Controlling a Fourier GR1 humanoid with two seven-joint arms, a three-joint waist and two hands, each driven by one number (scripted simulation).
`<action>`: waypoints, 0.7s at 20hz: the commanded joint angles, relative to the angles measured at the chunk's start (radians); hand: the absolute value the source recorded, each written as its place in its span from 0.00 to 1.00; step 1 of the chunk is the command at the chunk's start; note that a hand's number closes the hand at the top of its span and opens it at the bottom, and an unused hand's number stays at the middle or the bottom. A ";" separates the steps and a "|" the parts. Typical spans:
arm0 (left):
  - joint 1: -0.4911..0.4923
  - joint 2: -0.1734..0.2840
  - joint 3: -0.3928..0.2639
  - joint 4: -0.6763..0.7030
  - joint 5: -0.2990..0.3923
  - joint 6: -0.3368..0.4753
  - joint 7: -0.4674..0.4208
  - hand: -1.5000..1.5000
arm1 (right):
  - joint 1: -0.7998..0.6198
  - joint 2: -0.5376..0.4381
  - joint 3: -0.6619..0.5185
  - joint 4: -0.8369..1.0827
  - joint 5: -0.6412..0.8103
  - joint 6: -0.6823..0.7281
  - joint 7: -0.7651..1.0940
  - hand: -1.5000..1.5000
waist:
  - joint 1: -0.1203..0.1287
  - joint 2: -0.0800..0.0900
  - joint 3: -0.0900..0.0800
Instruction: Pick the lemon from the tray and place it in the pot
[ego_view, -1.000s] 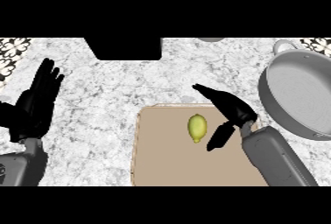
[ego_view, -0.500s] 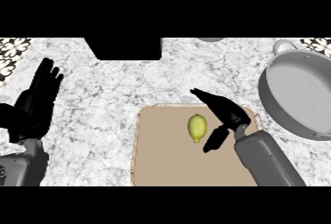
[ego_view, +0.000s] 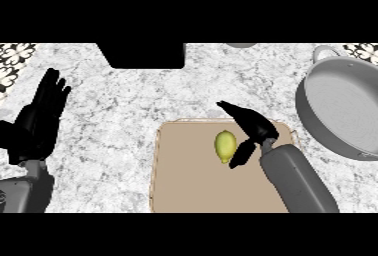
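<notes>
A yellow-green lemon (ego_view: 225, 146) lies on the tan tray (ego_view: 199, 190) near its upper middle. My right hand (ego_view: 252, 128) is just right of the lemon, open, with fingers stretched up-left past the tray's top edge and the thumb hanging down beside the fruit. The hand is close to the lemon; contact cannot be told. The grey pot (ego_view: 347, 110) sits at the right edge of the counter, apart from the tray. My left hand (ego_view: 38, 120) rests open at the far left, fingers up.
A black block (ego_view: 142, 54) stands at the counter's back, left of centre. Patterned tiles show in both back corners. Marbled counter lies between the tray and the pot.
My right hand and forearm have slid leftward across the tray toward the lemon. The lemon, pot and left hand have not moved.
</notes>
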 joint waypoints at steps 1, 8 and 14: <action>0.011 -0.015 -0.013 -0.028 -0.013 0.003 0.013 0.50 | 0.028 -0.047 0.043 -0.008 0.053 0.016 -0.103 1.00 | -0.001 -0.001 0.000; -0.006 -0.049 -0.029 0.000 -0.060 0.024 -0.011 0.50 | -0.041 0.014 0.031 0.212 0.139 -0.121 -0.254 1.00 | 0.002 0.002 0.000; -0.010 -0.030 0.017 0.005 -0.027 -0.016 0.016 0.50 | -0.039 -0.028 -0.017 0.084 0.135 -0.029 -0.245 1.00 | -0.004 -0.001 0.000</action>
